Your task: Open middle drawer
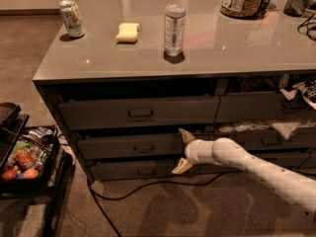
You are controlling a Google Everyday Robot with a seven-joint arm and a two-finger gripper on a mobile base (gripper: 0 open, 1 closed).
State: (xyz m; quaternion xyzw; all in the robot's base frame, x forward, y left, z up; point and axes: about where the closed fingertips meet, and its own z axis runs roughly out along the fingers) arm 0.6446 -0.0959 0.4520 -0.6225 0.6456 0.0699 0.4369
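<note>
Claw (177, 151): lower centre of frame, wide open, one finger up and one down, gripping nothing. It sits in front of the right end of the middle drawer (123, 147). Whether it touches the front can't be made out. White arm (256, 169) runs off to the lower right.

Middle drawer: second of three fronts in the left bank, centre-left of frame. Front looks level with its neighbours, so judged not yet pulled. Its bar handle (143, 146) lies left of the claw, near but apart.

Step in hand, by my reading: the approach to the handle, no grasp made. Next move calls for a shift leftward until the fingers bracket the bar above and below, then closing, then a straight pull toward the viewer.

Around it: taller top drawer (140, 113) above, slimmer bottom drawer (133, 170) below. Risk is closing on the wrong handle.

Counter (237, 43) carries a water bottle (174, 22), yellow sponge (128, 32) and soda can (72, 18). Black cable (148, 184) trails on the floor below.
</note>
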